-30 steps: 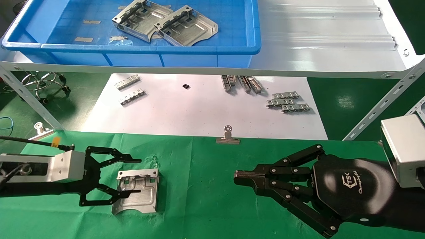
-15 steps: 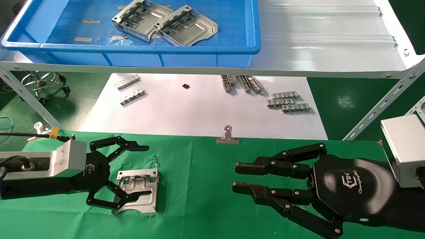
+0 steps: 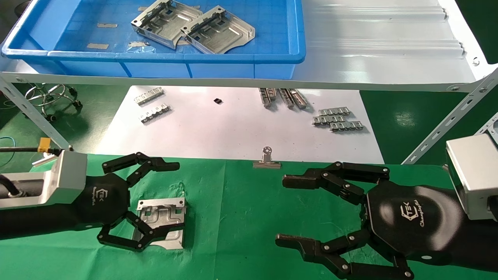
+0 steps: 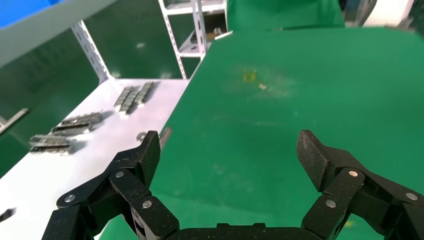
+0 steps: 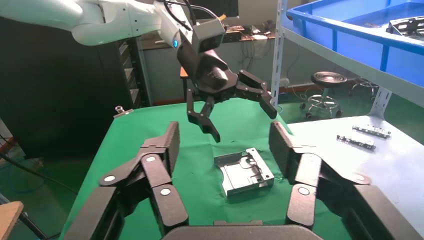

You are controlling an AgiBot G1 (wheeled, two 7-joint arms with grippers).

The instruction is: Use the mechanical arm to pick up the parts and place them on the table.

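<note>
One silver part (image 3: pixel 171 213) lies flat on the green table (image 3: pixel 233 217) at the left; it also shows in the right wrist view (image 5: pixel 245 172). My left gripper (image 3: pixel 171 197) is open and empty, hovering above the part's left side; it shows raised over the part in the right wrist view (image 5: pixel 243 125). Its own view (image 4: pixel 229 150) shows only bare green cloth between the jaws. My right gripper (image 3: pixel 282 210) is half open and empty over the table at the right, facing the part (image 5: pixel 224 145). Two more parts (image 3: pixel 165 21) (image 3: pixel 220 33) lie in the blue bin (image 3: pixel 175 58) on the shelf.
A white sheet (image 3: pixel 233 128) beyond the cloth carries toothed metal strips (image 3: pixel 336 120) (image 3: pixel 149 95). A binder clip (image 3: pixel 267 160) holds the cloth's far edge. The grey shelf (image 3: pixel 381 50) and its slanted struts (image 3: pixel 443 120) (image 3: pixel 27 112) stand behind.
My left gripper has lifted off the part, tilted a little and drawn back to the left. My right gripper has gone from shut to half open.
</note>
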